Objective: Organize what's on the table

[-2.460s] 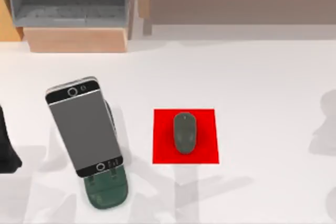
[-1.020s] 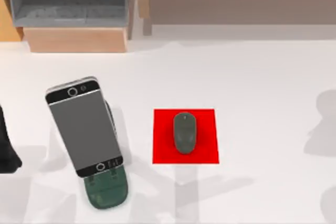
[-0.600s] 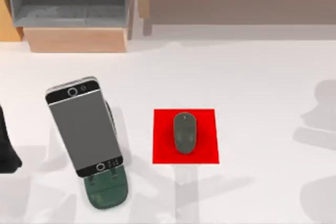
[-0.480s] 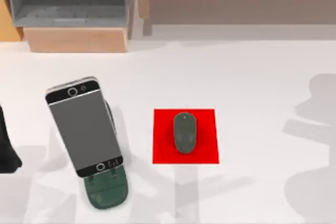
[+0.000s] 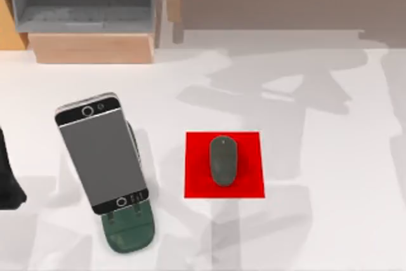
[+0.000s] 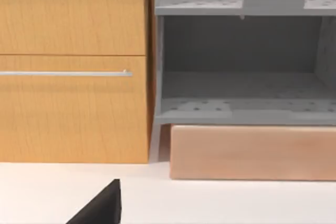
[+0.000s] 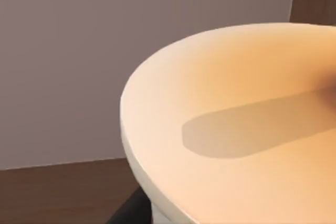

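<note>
The white table [image 5: 330, 220] carries a red mat [image 5: 193, 185] at its middle, a green stand [image 5: 130, 236] at its left, and a wooden shelf unit [image 5: 92, 47] at the back.

Matte black throughout, no markings, screws or cables to make out. Left arm [image 5: 7, 179]: a dark, angular piece with a straight-edged outline. Left gripper [image 6: 100, 208]: a plain black wedge, sharp-cornered, flat-faced.

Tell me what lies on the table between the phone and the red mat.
Nothing: in the top view, only bare white table, crossed by shadows, separates the phone from the red mat.
</note>
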Controlling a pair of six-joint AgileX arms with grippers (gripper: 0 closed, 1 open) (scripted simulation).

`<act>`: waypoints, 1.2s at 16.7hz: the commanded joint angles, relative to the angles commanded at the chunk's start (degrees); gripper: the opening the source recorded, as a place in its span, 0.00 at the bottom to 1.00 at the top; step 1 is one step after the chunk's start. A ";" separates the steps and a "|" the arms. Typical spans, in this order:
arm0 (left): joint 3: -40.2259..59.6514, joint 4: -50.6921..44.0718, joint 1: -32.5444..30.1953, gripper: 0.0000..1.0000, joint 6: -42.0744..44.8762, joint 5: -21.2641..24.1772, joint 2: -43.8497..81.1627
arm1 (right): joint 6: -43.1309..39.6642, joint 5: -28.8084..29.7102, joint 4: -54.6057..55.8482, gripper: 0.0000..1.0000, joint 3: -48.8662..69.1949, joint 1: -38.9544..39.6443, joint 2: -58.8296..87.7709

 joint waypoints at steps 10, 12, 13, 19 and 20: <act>0.00 0.00 0.00 1.00 0.00 0.00 0.00 | 4.97 6.00 -25.18 0.00 29.51 20.81 15.37; 0.00 0.00 0.00 1.00 0.00 0.00 0.00 | 5.05 6.10 -25.73 0.00 30.23 20.82 15.76; 0.00 0.00 0.00 1.00 0.00 0.00 0.00 | 5.05 6.10 -25.73 0.00 30.23 20.82 15.76; 0.00 0.00 0.00 1.00 0.00 0.00 0.00 | 7.06 6.27 -25.91 0.00 28.37 22.50 13.87; 0.00 0.00 0.00 1.00 0.00 0.00 0.00 | 8.60 6.49 -26.04 0.00 27.34 24.01 12.86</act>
